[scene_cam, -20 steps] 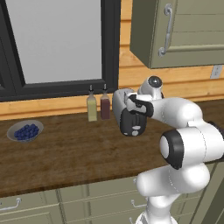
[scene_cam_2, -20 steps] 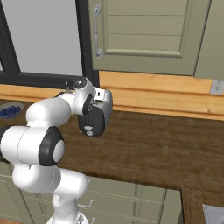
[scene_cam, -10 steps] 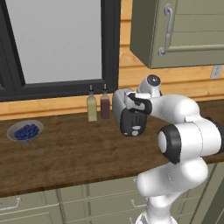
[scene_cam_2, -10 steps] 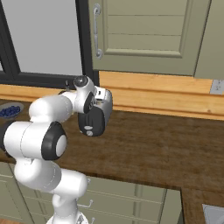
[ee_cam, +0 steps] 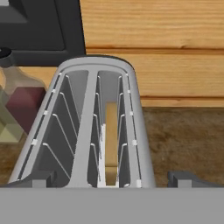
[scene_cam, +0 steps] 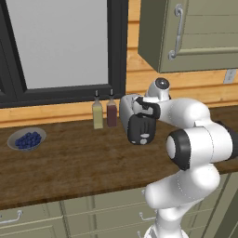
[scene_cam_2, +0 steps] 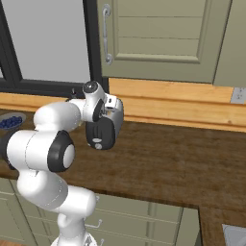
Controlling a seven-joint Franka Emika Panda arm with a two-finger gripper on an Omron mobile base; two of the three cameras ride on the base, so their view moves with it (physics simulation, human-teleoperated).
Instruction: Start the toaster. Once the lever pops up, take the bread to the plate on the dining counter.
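The kitchen counter carried the toaster, with the bread sunk in its right slot. The gripper hovered above, jaws fully apart and empty. Risk: it might snag the slot wires. The base views added a blueberry bowl at nine o'clock.

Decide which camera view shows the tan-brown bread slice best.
The hand view: it looks down into the silver toaster's right slot, where the tan-brown bread slice stands. Both base views show the toaster's black end and silver side, behind the arm.
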